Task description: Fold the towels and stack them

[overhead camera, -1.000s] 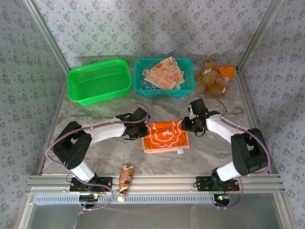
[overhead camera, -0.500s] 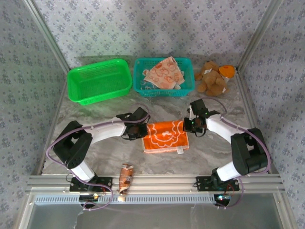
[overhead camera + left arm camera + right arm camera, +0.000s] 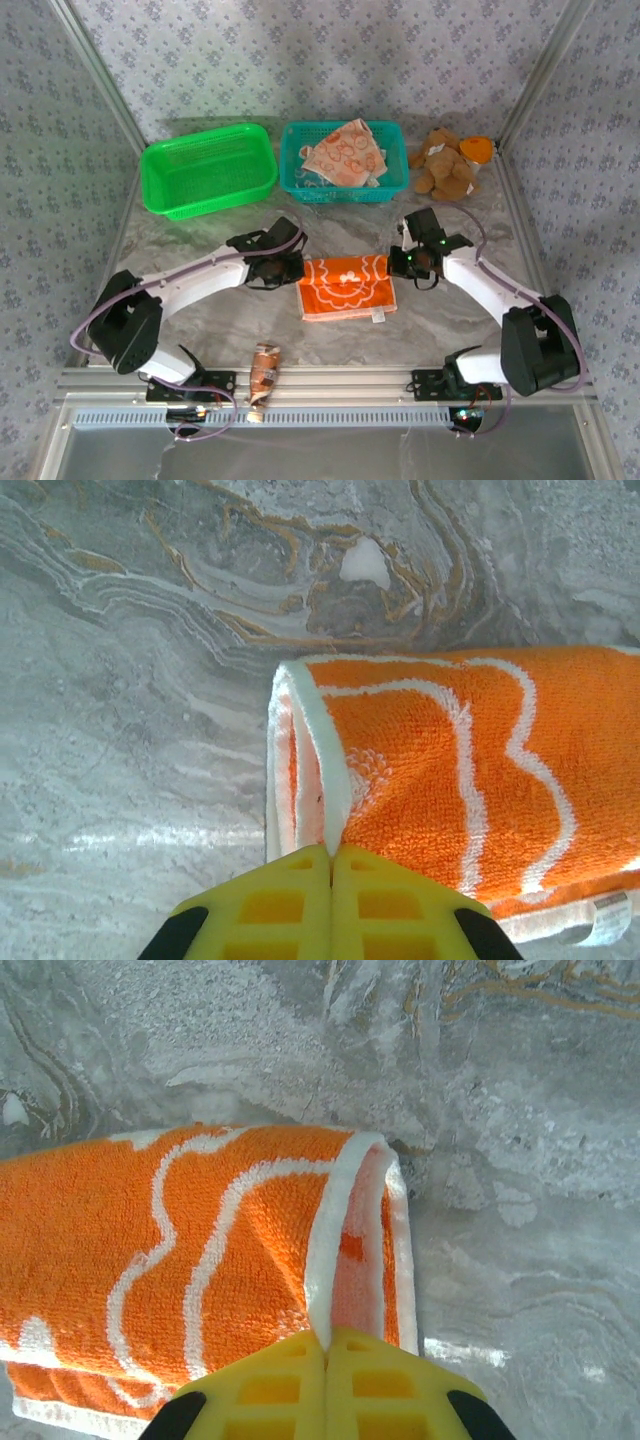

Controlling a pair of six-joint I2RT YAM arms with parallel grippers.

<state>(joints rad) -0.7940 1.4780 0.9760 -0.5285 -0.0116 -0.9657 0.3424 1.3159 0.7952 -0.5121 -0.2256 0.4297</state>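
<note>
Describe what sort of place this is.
Probably a lab robot test cell: aluminium frame rail, floral-wallpapered walls around a marble-patterned tabletop, staged props like an orange terry towel and green plastic basket.

Lab robot cell (aluminium frame (image 3: 330,378), wallpapered walls (image 3: 330,60), marble-look table (image 3: 220,320)).

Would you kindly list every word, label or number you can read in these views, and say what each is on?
No text is legible.
The care tag on the orange towel: print too blurred to read.
The brown packet: markings too small to read.
</note>
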